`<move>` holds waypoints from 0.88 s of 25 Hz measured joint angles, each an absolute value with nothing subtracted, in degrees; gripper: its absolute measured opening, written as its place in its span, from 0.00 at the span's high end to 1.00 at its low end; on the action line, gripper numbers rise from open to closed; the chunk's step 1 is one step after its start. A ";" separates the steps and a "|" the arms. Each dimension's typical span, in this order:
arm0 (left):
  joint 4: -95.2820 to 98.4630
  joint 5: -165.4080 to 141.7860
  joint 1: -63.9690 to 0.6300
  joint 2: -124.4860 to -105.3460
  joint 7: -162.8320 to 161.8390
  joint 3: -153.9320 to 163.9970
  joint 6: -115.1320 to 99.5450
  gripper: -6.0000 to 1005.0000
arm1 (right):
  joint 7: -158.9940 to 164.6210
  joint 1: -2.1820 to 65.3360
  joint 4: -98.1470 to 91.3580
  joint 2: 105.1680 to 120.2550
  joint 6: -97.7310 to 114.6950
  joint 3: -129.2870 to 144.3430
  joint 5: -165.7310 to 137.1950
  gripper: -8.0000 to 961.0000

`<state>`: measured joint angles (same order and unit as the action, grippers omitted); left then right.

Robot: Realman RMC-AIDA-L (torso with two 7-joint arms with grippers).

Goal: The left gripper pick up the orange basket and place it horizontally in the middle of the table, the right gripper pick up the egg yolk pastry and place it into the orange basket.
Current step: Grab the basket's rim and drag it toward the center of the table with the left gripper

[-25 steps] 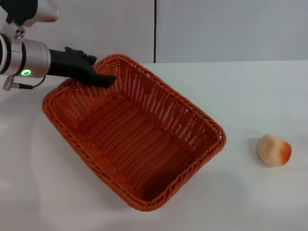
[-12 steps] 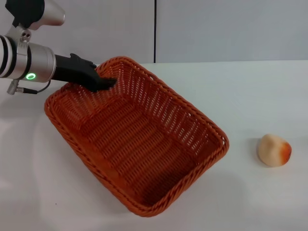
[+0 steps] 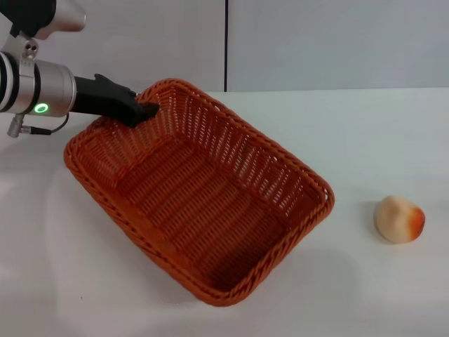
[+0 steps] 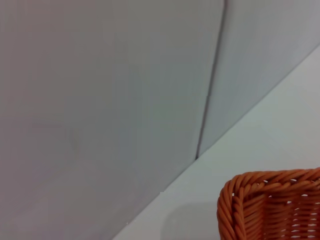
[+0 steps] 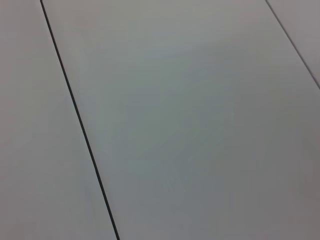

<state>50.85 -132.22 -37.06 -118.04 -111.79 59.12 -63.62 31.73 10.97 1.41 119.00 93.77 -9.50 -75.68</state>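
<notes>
1. The left gripper (image 3: pixel 144 112) is reaching in from the table's far left corner, its black fingers sitting at the braided rim of the orange basket (image 3: pixel 200 193) at the basket's far left corner.
2. One dark fingertip is lying just inside the rim against the sloping wall; the fingers are looking clamped on the rim there, though the outer finger is partly hidden by the weave.
3. The basket is sitting skewed on the table (image 3: pixel 365 133), its long sides running diagonally from the far left toward the near right; I cannot tell whether its base is resting flat.
4. The basket's near corner is lying close to the table's front edge.
5. The egg yolk pastry (image 3: pixel 400 219) is resting on the bare tabletop toward the right edge, well apart from the basket, its orange-red blush facing right.
6. The left wrist view is catching one corner of the basket rim (image 4: pixel 270 202) against the white tabletop and the grey wall behind.
7. The right gripper is not showing in any view.
</notes>
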 joint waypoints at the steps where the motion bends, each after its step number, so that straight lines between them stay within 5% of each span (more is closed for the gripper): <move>1: 51.00 -132.22 -37.03 -118.04 -112.54 59.06 -63.54 0.80 | 31.84 10.94 1.41 119.00 93.77 -9.51 -75.68 0.36; 22: 75.66 -130.69 -26.37 -118.06 -140.72 57.15 -73.54 0.82 | 33.19 11.90 1.40 118.92 92.34 -9.50 -75.56 0.37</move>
<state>75.66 -130.69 -26.37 -118.06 -140.72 57.15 -73.54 33.19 11.90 1.40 118.92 92.34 -9.50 -75.56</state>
